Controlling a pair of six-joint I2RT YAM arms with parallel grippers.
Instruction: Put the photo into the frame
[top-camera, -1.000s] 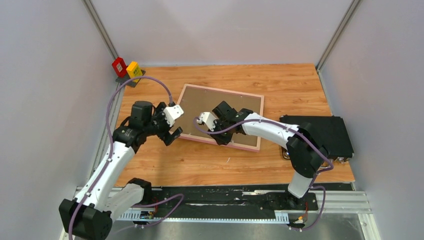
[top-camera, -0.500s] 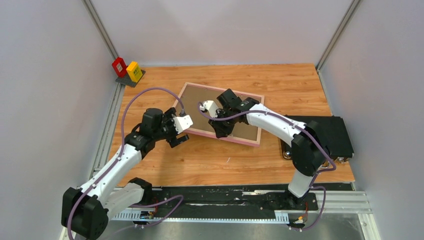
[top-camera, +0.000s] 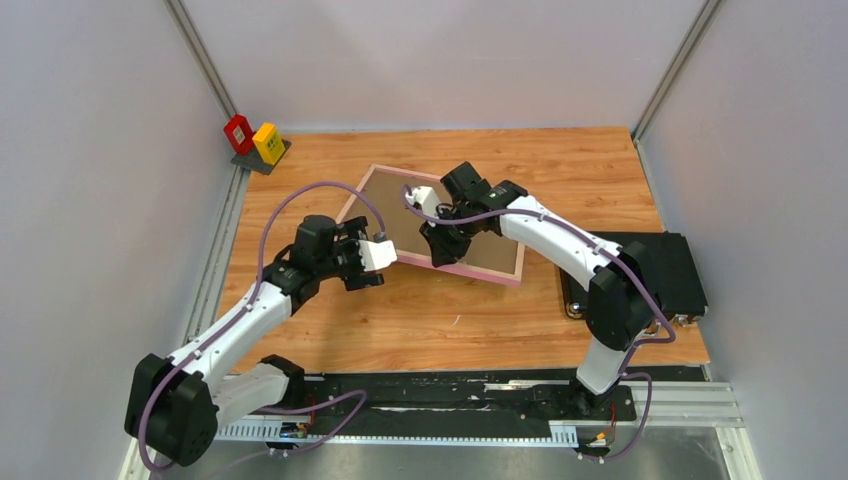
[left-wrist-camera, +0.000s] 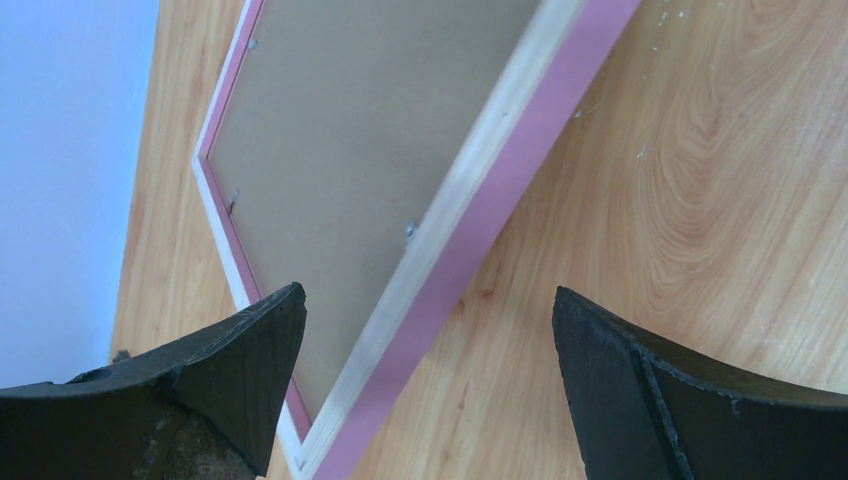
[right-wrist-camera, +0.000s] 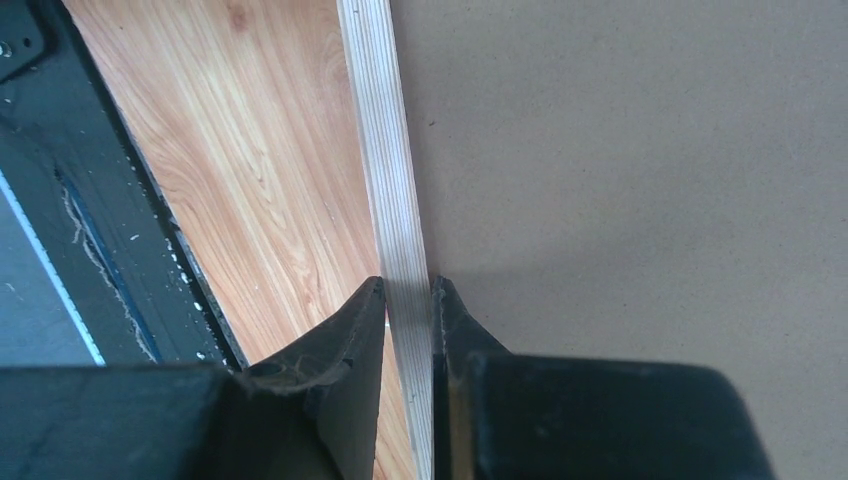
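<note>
Pink frame (top-camera: 490, 275) in about the same place as before

Table (top-camera: 430, 325): wood-grain top, walled on the left, far and right sides.

Frame (top-camera: 487, 250): middle of the table, toward the far edge, askew to all table edges. Back side up, with brown backing board (right-wrist-camera: 640, 200) showing inside a light wood rim and pink outer sides. It cannot be told whether its near edge rests on the surface.

Black case (top-camera: 660, 265): flat against the right edge.

Far left corner: red block (top-camera: 238, 133) and yellow block (top-camera: 267, 142), side by side on a dark plate (top-camera: 255, 162).

Small white speck (top-camera: 457, 320): toward the near edge, centre.
</note>
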